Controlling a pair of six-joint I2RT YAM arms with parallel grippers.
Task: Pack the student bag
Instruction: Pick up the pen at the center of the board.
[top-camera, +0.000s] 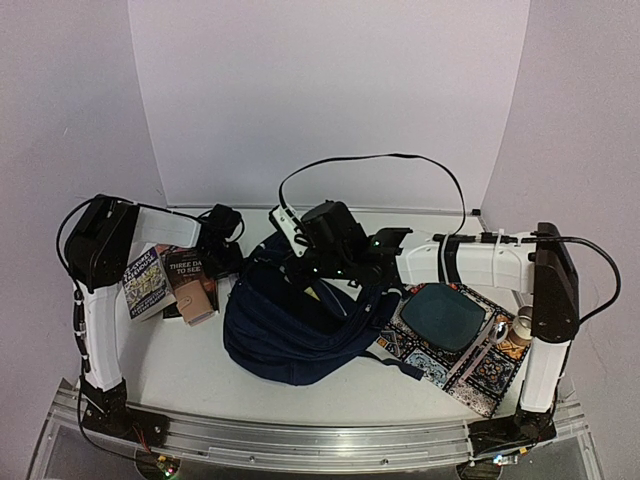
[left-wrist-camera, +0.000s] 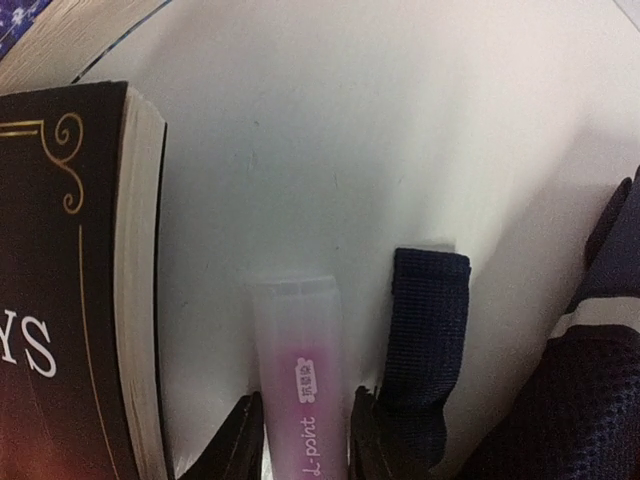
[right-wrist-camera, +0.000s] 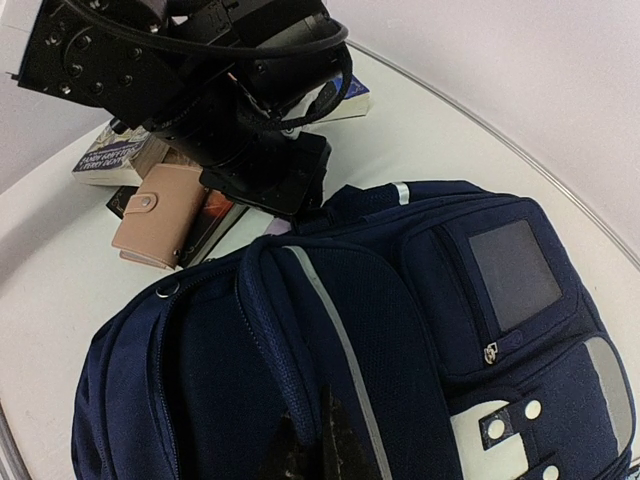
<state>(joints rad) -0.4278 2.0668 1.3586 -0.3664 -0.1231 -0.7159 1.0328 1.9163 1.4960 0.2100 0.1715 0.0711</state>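
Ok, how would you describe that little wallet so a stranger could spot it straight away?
Start at the big navy backpack in the middle of the table, then look just left of it to the few books lying there. The wallet rests at their near edge: small, plain pinkish-tan with a snap tab, while the books have printed covers.
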